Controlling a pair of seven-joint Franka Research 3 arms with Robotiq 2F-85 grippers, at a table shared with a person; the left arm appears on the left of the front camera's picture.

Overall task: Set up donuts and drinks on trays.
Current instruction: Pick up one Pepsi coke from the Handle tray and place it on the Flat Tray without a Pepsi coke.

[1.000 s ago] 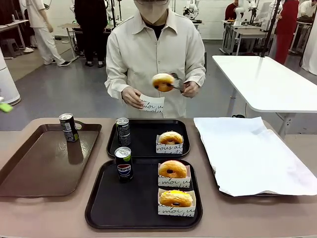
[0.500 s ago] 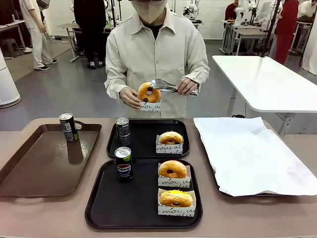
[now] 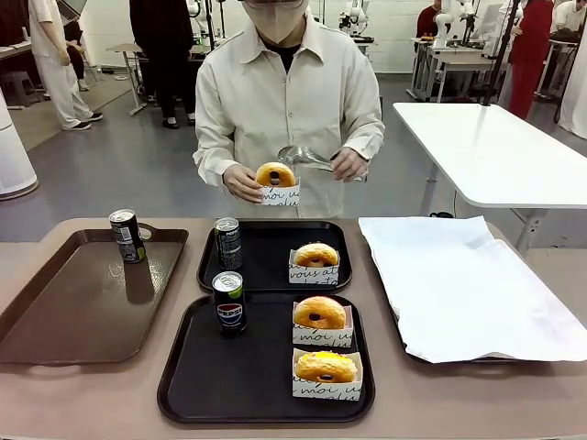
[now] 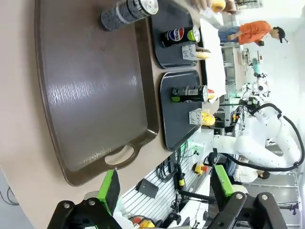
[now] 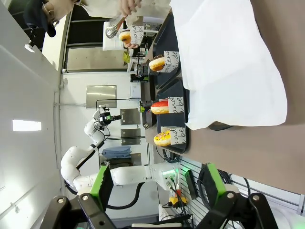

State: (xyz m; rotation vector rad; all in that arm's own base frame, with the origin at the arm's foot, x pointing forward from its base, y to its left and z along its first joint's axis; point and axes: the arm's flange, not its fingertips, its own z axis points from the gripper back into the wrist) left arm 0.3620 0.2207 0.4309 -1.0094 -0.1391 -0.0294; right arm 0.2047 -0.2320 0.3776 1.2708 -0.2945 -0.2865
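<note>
The person holds a donut (image 3: 275, 174) in its paper boat (image 3: 279, 195) above the surface's far edge. It should go flat on the far tray (image 3: 261, 252), beside the other boat there. Both grippers (image 4: 164, 188) (image 5: 155, 183) stand wide, empty.

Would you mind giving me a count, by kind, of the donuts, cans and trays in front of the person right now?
Donuts: 4, three in paper boats on the black trays and one held by the person
Soda cans: 3
Black trays: 2
Brown tray: 1
Paper-lined tray: 1
Total: 11
</note>
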